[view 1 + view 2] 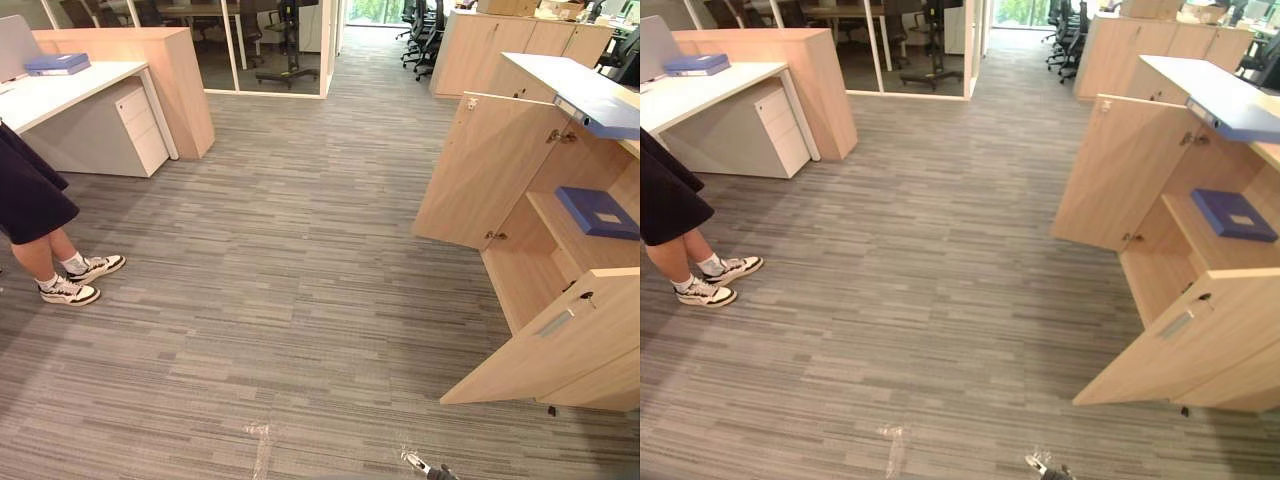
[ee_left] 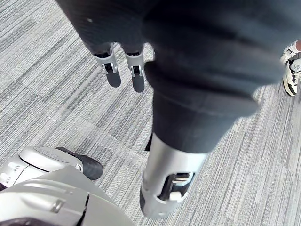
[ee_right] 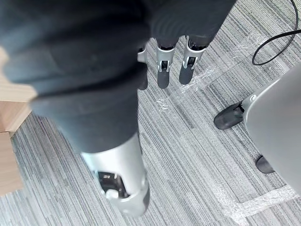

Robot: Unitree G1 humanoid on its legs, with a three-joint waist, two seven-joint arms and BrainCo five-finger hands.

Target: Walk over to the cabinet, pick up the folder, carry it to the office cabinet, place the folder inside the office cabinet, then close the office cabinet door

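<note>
A light wooden office cabinet (image 1: 520, 290) stands at the right with both doors open: one door (image 1: 482, 170) swings out toward the room and the other (image 1: 560, 342) is nearer me. A blue folder (image 1: 598, 212) lies flat on its inner shelf. A second blue folder (image 1: 612, 118) rests on the cabinet's top. A third blue folder (image 1: 57, 64) lies on the white desk (image 1: 75, 88) at the far left. My left hand (image 2: 136, 70) hangs over the carpet with straight fingers and holds nothing. My right hand (image 3: 162, 70) hangs the same way, open, with nothing in it.
A person (image 1: 30, 195) in a dark skirt and sneakers (image 1: 82, 280) stands at the left edge by the desk. A drawer unit (image 1: 140, 128) sits under the desk. More wooden cabinets (image 1: 500, 50) and office chairs (image 1: 425, 35) stand at the back. Grey carpet (image 1: 290, 280) stretches between desk and cabinet.
</note>
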